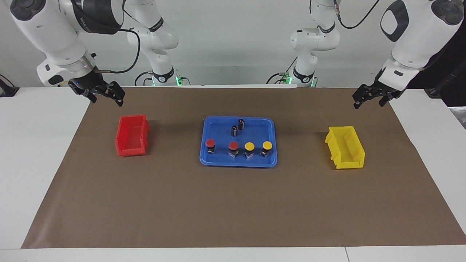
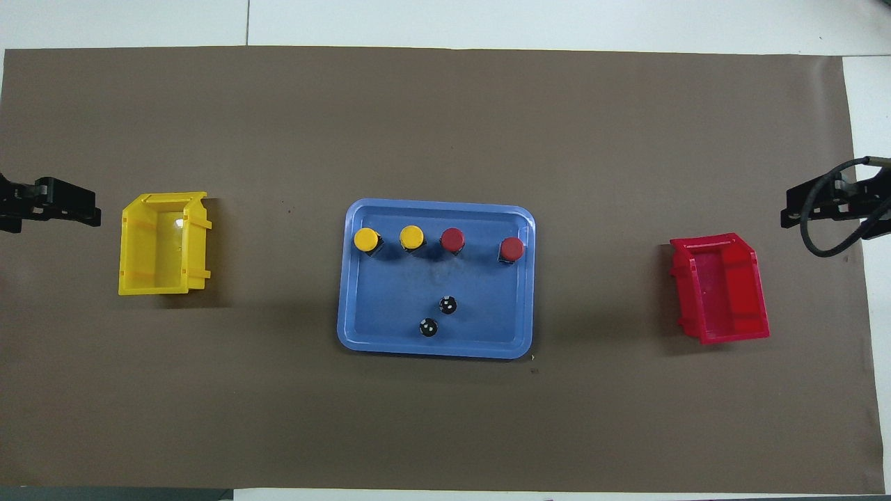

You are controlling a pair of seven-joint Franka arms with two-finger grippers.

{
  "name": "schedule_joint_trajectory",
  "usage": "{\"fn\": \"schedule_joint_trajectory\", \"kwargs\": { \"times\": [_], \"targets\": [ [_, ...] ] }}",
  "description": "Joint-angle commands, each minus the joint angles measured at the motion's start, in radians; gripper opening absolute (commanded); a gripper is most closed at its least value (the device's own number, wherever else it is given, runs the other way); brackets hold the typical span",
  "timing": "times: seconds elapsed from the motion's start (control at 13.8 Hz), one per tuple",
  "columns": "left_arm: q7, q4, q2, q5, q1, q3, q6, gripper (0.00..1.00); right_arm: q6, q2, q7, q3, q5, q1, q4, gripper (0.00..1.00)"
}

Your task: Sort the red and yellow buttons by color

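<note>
Two red buttons (image 1: 210,143) (image 1: 233,146) and two yellow buttons (image 1: 249,146) (image 1: 267,145) stand in a row in a blue tray (image 1: 238,162), along its edge farther from the robots. In the overhead view the row reads yellow buttons (image 2: 366,239) (image 2: 411,236), then red buttons (image 2: 452,239) (image 2: 512,248). My left gripper (image 1: 367,105) (image 2: 87,209) hangs open and empty near the yellow bin (image 1: 346,147). Near the red bin (image 1: 133,135), my right gripper (image 1: 107,101) (image 2: 790,212) is open and empty too.
Two dark cylinders (image 1: 241,124) (image 1: 234,130) stand in the tray, nearer to the robots than the buttons. The yellow bin (image 2: 163,254) sits toward the left arm's end of the brown mat, the red bin (image 2: 720,289) toward the right arm's end.
</note>
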Motion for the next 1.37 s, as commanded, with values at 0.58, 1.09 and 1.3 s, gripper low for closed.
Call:
{"fn": "schedule_joint_trajectory", "kwargs": {
  "times": [0.58,1.09,1.3],
  "targets": [
    [-0.002,-0.013,-0.009,0.015,0.007,-0.008,0.003,1.0,0.036,-0.006,-0.036,0.015,-0.004,-0.001,-0.002,1.0],
    [-0.002,-0.013,-0.009,0.015,0.007,-0.008,0.003,1.0,-0.076,0.186,-0.008,0.095,-0.01,0.045,0.279,1.0],
    [-0.002,-0.011,-0.009,0.015,0.007,-0.008,0.003,1.0,-0.009,0.28,0.12,0.098,-0.008,0.171,0.335,1.0]
  ]
}}
